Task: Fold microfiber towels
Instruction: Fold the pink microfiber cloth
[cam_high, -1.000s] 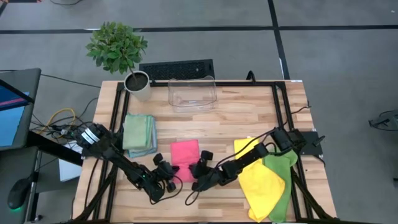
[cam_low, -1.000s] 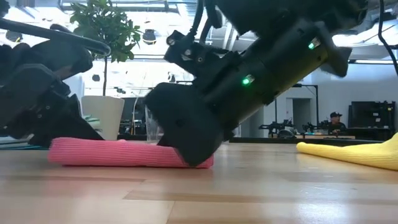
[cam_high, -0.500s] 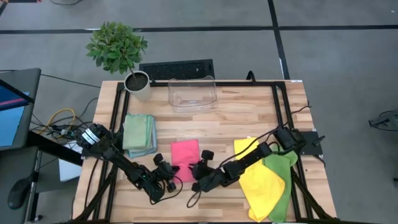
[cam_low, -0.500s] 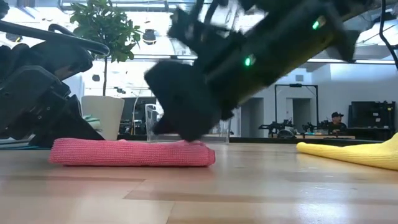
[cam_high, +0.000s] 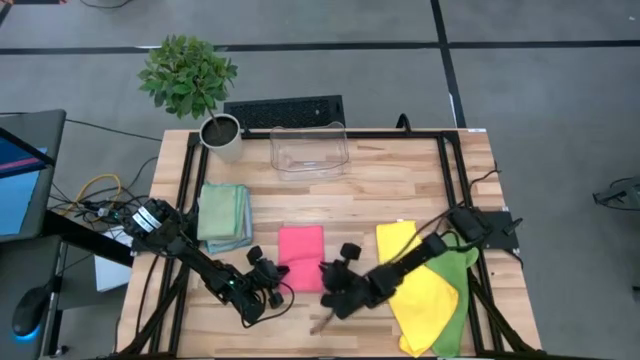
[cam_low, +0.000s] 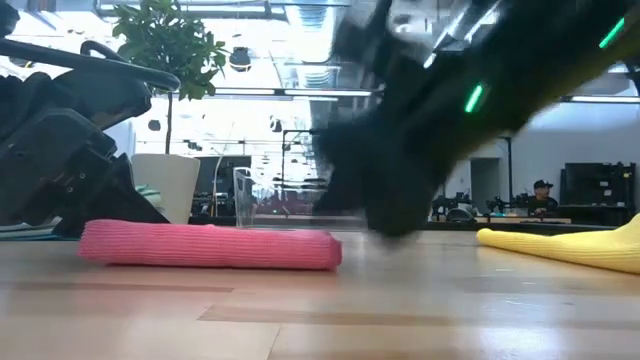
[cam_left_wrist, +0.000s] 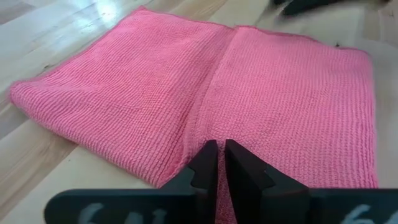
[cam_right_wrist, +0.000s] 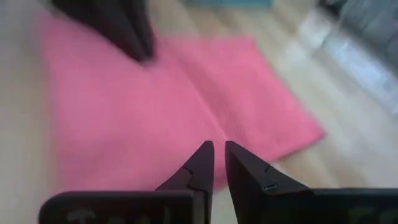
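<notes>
Lying flat near the front middle of the wooden table (cam_high: 400, 195) is a pink towel (cam_high: 300, 258), folded into a neat block with a soft crease running down it. The left gripper (cam_high: 277, 287) sits low at the towel's front left corner, and from its own wrist camera its two dark fingers (cam_left_wrist: 205, 167) are pressed almost together with only a thin slit between them, right at the towel's near edge; they hold nothing that can be seen. The right gripper (cam_high: 330, 294) is just off the towel's front right corner, lifted a little above the wood in the low view. Its fingers (cam_right_wrist: 198, 163) stand close together with a small gap, and nothing is between them. The pink towel (cam_right_wrist: 168, 106) fills the space ahead of them. Off to the right side of the table lies a yellow towel (cam_high: 425, 290), spread out loosely, with a lime green towel (cam_high: 455, 262) partly under it and poking out on the far side. The right arm reaches across these two. On the left side sits a tidy stack of folded towels (cam_high: 224, 214), pale green on top with a teal edge showing below. At the back of the table stand a clear plastic bin (cam_high: 309, 150) and a potted plant (cam_high: 190, 80)
</notes>
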